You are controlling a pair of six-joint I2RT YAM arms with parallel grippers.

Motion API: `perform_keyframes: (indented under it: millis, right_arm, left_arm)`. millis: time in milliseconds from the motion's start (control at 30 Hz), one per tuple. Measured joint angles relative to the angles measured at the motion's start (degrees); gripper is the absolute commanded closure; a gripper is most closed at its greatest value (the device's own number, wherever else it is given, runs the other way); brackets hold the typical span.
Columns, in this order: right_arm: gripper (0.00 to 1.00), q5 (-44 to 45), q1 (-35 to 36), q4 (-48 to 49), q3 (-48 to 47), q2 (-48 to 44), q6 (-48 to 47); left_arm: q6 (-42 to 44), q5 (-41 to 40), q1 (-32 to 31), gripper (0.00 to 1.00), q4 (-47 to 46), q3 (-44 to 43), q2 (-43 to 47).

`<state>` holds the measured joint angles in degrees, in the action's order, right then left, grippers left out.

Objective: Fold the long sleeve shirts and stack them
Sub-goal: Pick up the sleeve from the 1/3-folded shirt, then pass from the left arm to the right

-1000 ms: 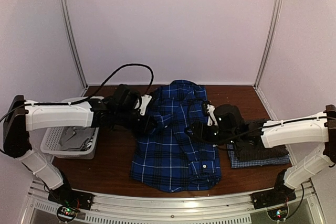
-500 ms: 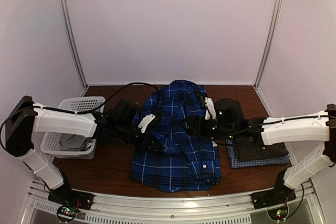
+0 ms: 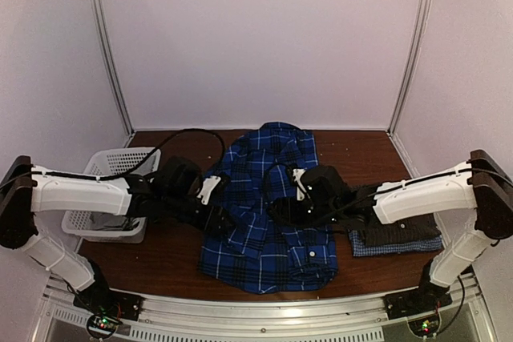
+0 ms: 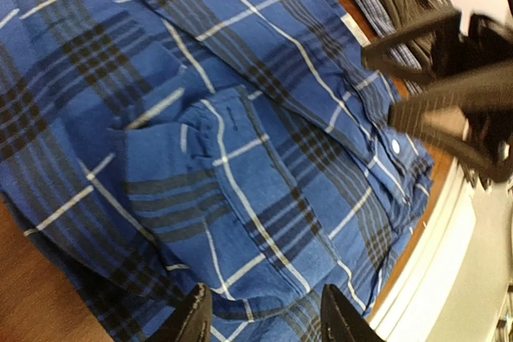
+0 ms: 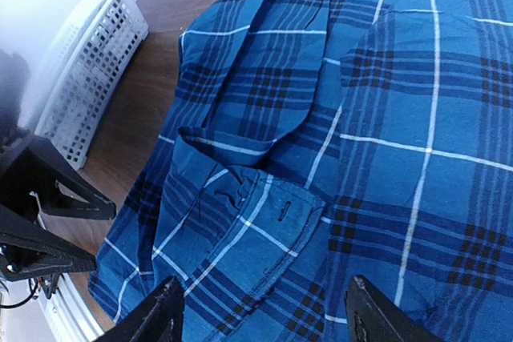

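Observation:
The royal-blue plaid shirt (image 3: 268,234) lies spread in the middle of the table, a sleeve folded across its body. The sleeve's cuff (image 5: 276,214) with its buttonhole lies flat just ahead of my right gripper (image 5: 268,319). That gripper stands open above the cloth and holds nothing. My left gripper (image 4: 264,324) is open too, hovering over the folded sleeve (image 4: 216,190) at the shirt's left side. In the top view the left gripper (image 3: 222,218) and right gripper (image 3: 280,210) face each other across the shirt. A folded dark grey checked shirt (image 3: 398,234) rests on a pale blue checked one (image 3: 362,248) at the right.
A white mesh basket (image 3: 88,226) stands at the left edge with something grey inside. The right arm's fingers (image 4: 437,66) cross the upper right of the left wrist view. A metal rail (image 3: 264,310) runs along the near table edge.
My left gripper has opened and let go of the sleeve, drawing back toward the shirt's left side. The right gripper has shifted left and nearer over the shirt. The sleeve now lies folded across the body.

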<state>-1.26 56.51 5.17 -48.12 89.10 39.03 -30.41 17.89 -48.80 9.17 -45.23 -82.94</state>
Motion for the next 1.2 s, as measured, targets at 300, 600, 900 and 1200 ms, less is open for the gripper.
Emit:
perform_keyframes:
  millis: [300,600,900,1200]
  right_arm:
    - [0.32,0.0,1.16,-0.68,-3.5,4.33,-0.9]
    - [0.32,0.28,1.16,-0.68,-2.82,3.58,-0.87]
    - [0.3,0.0,1.16,-0.61,-2.36,3.56,-1.49]
    - [0.19,-0.55,0.87,-0.02,-1.49,3.17,-4.83]
  left_arm:
    - [-5.75,-6.99,0.0,0.51,2.12,-3.98,-6.08]
    - [-7.82,-9.14,0.0,0.83,3.13,-8.85,-14.45]
    - [-5.68,-8.41,0.0,1.0,4.46,-10.16,-13.44]
    - [0.66,-2.69,0.9,1.0,4.22,-10.43,-6.27]
